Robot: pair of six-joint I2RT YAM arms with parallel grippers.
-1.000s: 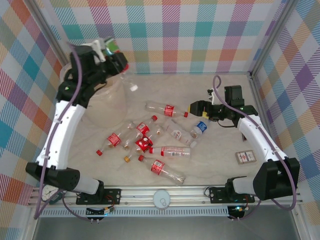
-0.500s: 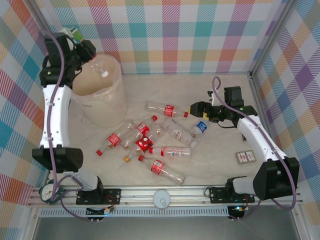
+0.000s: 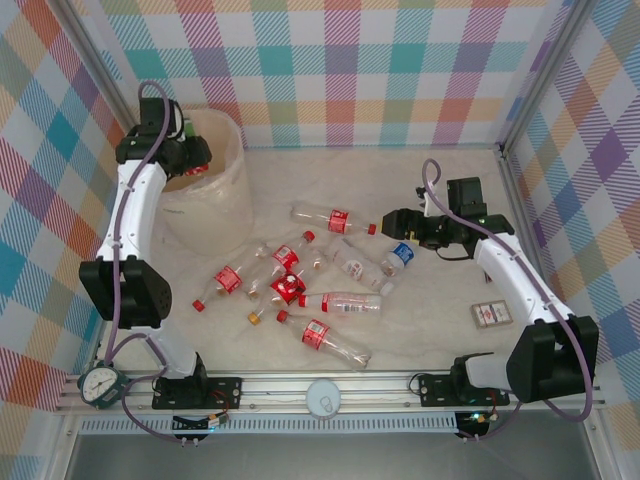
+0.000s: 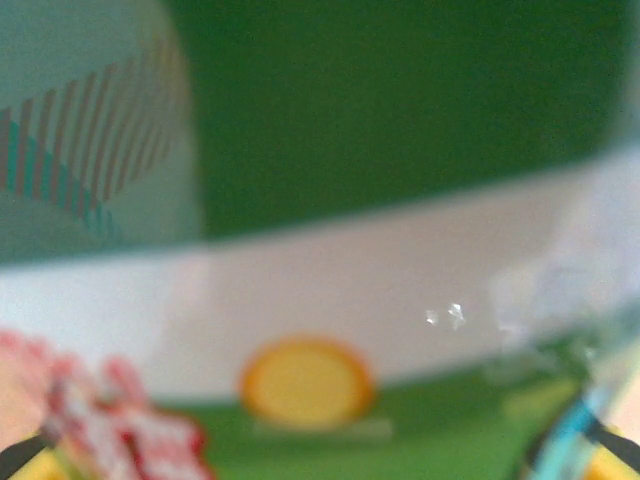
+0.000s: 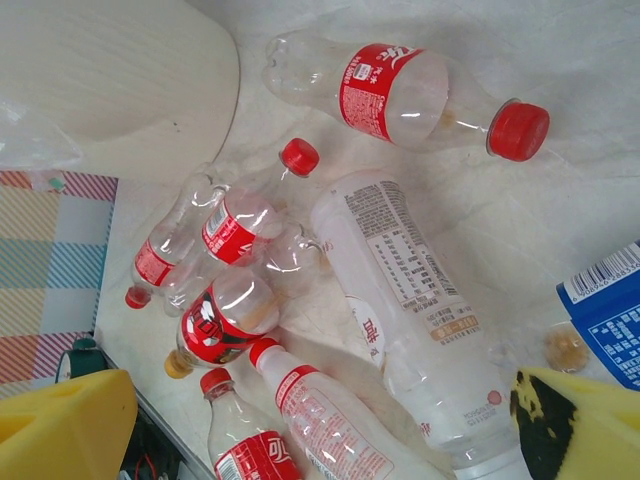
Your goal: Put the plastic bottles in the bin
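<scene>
My left gripper (image 3: 190,160) hangs over the left rim of the cream bin (image 3: 225,205), shut on a plastic bottle (image 4: 400,290) whose blurred green-and-white label sits right against the left wrist camera. Several more plastic bottles lie on the table: a red-labelled one (image 3: 330,217), a blue-labelled one (image 3: 400,255), a white-labelled one (image 5: 410,290) and a cluster (image 3: 285,288) nearer the front. My right gripper (image 3: 392,218) hovers open beside the red-capped bottle (image 5: 400,90), its yellow fingers (image 5: 60,430) held off to the right of the white-labelled bottle without touching it.
A small red-and-white box (image 3: 490,315) lies at the front right. Plaid walls close in the back and both sides, with a metal post (image 3: 510,120) at the right. A rail with a round gauge (image 3: 100,385) runs along the near edge.
The left arm has swung left across the bin and dropped to its left rim, carrying the bottle. The right gripper has barely moved and its jaws have narrowed slightly.
</scene>
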